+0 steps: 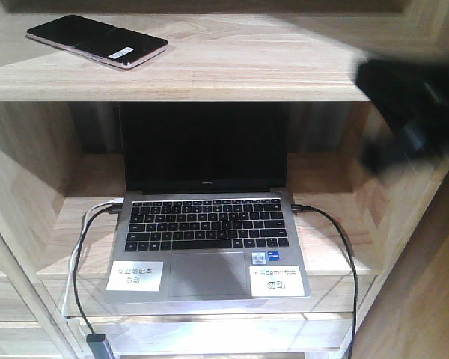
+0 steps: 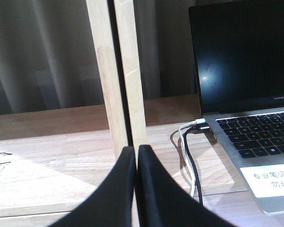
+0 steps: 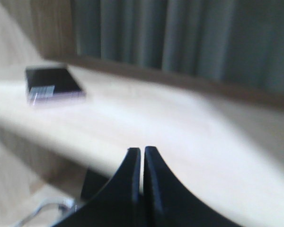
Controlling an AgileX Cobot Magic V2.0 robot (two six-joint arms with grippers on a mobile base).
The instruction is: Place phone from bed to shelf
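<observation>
Glossy black phone [image 1: 96,40], pinkish-silver along its rim, white sticker near one end, well to the left of the right gripper [image 3: 142,150]. Pale natural wood with light grain on the shelf [image 1: 284,67]. Grey laptop [image 1: 208,254] to the right of the left gripper [image 2: 136,147]: black screen, black keys, white labels. Two black cables [image 1: 343,247], one white cable [image 2: 187,156]. Both grippers matte black.

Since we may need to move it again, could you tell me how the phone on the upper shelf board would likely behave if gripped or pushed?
The phone looks like a thin rigid slab, so it should stay stiff, not bend. Its glossy face and smooth rim probably make it slippery between fingers. Lying flat on the shelf, it would likely slide rather than tip or roll.
</observation>
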